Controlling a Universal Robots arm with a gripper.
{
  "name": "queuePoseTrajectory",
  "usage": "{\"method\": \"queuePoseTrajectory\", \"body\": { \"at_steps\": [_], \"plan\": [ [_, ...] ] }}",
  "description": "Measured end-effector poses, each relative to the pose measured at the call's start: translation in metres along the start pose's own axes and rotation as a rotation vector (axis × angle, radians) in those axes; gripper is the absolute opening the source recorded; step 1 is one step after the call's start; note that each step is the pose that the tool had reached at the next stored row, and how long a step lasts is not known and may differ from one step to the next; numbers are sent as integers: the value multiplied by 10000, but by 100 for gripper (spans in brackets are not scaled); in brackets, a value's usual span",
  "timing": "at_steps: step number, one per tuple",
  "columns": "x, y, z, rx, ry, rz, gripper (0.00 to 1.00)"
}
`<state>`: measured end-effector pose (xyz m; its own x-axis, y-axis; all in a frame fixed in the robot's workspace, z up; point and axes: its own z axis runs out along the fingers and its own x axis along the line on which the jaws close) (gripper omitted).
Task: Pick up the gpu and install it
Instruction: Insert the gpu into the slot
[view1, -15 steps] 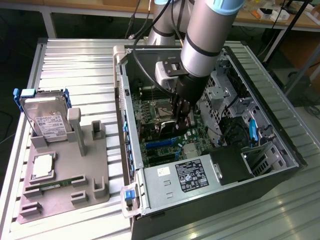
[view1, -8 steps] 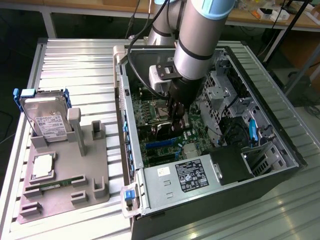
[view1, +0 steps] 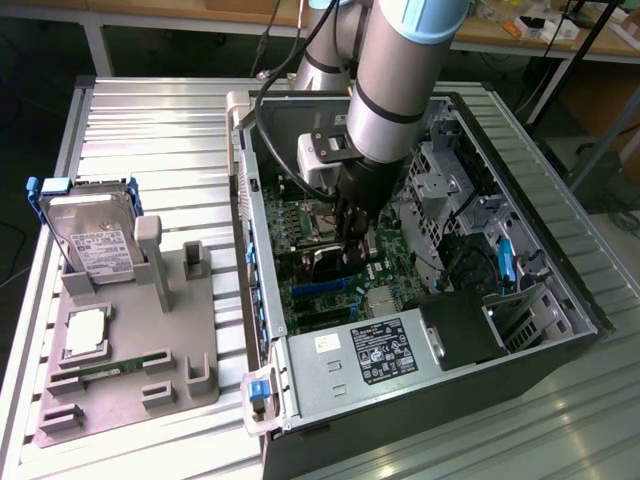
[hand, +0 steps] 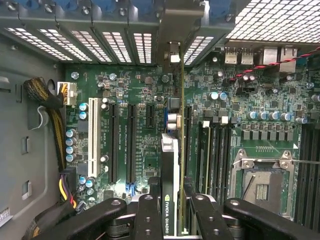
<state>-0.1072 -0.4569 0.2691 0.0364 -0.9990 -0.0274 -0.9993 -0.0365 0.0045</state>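
Gripper (hand: 172, 189) is down inside the open computer case (view1: 560, 250), fingers pinching the gpu (hand: 170, 165) between them. It's a thin card seen edge-on: black face with green-and-white lettering, green board edge alongside, silver bracket at the far end by the rear grilles. It stands on edge over the motherboard (hand: 145, 150), among the long black slots, CPU socket (hand: 262, 182) off to one side. The exterior view adds the hard drive (view1: 95, 245) on its grey holder (view1: 130, 400) beside the case; whether the card is seated, can't tell
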Motion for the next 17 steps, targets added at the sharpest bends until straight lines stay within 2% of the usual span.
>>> {"method": "queuePoseTrajectory", "body": {
  "at_steps": [12,17],
  "plan": [
    [30,1,6,4,-1,130,27],
    [49,2,10,11,23,275,27]
  ]
}}
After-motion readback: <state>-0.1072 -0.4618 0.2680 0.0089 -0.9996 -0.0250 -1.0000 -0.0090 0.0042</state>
